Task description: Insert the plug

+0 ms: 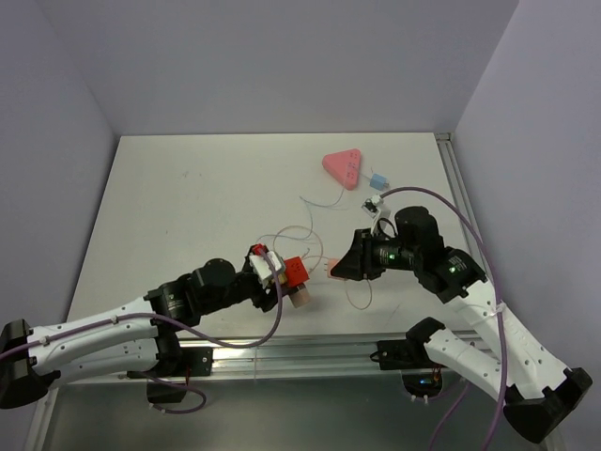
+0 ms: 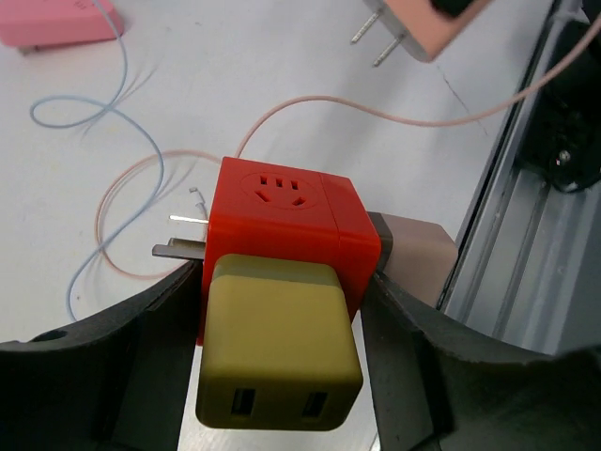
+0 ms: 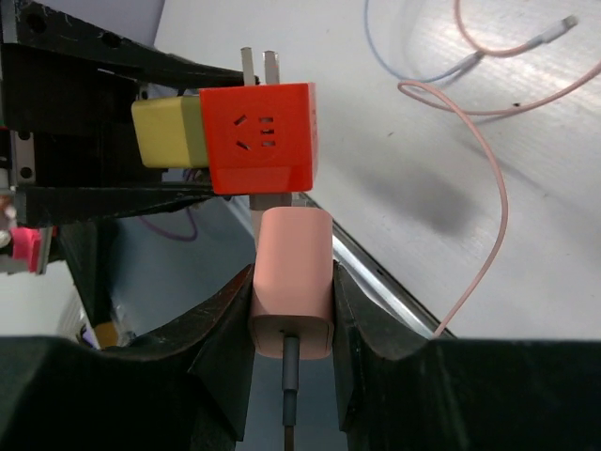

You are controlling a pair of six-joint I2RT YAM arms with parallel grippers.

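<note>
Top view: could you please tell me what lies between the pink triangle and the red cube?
Only loose loops of thin cable on the table lie between the pink triangle and the red cube, as the top view shows.

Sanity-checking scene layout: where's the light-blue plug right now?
In the top view, the light-blue plug lies on the table at its far right, just right of the pink triangular socket strip.
</note>
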